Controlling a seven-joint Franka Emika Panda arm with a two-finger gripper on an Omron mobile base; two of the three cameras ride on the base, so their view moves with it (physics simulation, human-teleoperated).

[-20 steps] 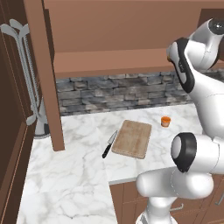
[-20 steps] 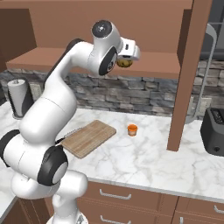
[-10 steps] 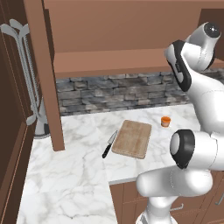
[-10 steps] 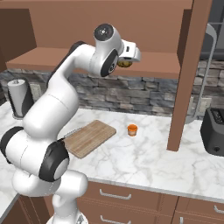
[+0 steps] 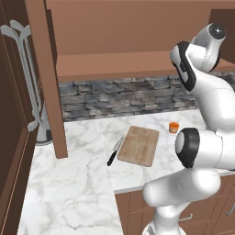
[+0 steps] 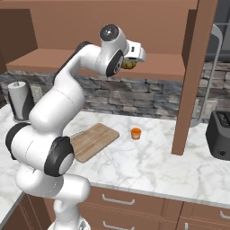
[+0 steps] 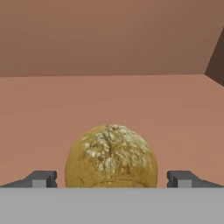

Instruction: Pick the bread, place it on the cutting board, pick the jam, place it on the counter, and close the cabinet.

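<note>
The bread, a knobbly yellowish-brown lump, sits on the shelf of the open cabinet. My gripper is open, with one fingertip on each side of the bread and a gap on both sides. From the right base view the bread peeks out under the hand inside the cabinet. The orange jam jar stands on the marble counter, just right of the cutting board. The left base view shows the jam, the cutting board and the counter.
A black-handled knife lies left of the board. The cabinet's open door hangs over the counter, and appears again as a door beside the arm. A paper towel roll and a black toaster stand at the counter's ends.
The arm's upper joints have shifted slightly and the hand has edged a little further into the cabinet. The jaws stay open and the bread has not moved.
</note>
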